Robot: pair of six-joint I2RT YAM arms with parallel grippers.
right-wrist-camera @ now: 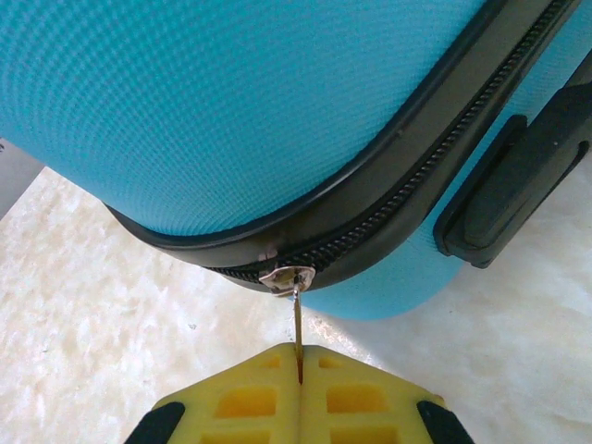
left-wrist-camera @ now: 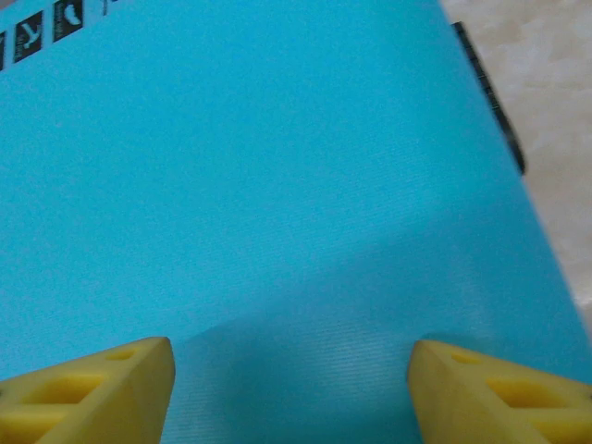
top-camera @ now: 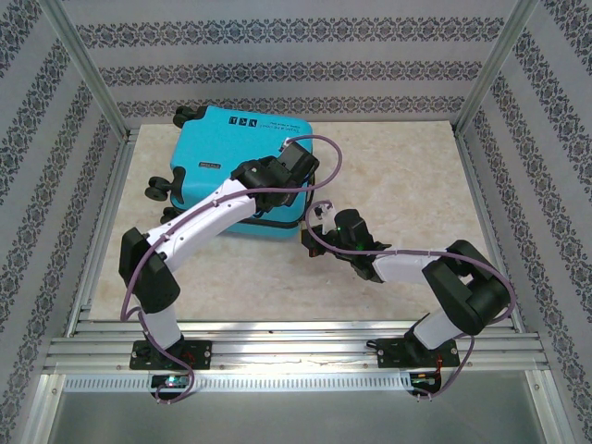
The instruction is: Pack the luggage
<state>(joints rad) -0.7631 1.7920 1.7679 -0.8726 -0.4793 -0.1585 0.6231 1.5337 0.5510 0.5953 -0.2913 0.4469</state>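
Note:
The turquoise luggage point(top-camera: 215, 153) lies flat and closed at the table's back left, wheels to the left. My left gripper point(top-camera: 294, 159) hovers open just over its top shell point(left-wrist-camera: 277, 185), yellow fingers point(left-wrist-camera: 92, 388) spread wide with nothing between them. At the case's near right corner, my right gripper point(top-camera: 320, 222) is shut on the thin metal zipper pull point(right-wrist-camera: 298, 324). The pull hangs from the slider point(right-wrist-camera: 289, 276) on the black zipper band point(right-wrist-camera: 407, 180). A black handle point(right-wrist-camera: 513, 176) sits on the side, right of the slider.
Beige marbled tabletop point(top-camera: 398, 185) stretches right of the suitcase. Patterned walls and aluminium posts point(top-camera: 92, 83) enclose the table on three sides. Metal rails point(top-camera: 296, 347) run along the near edge by the arm bases.

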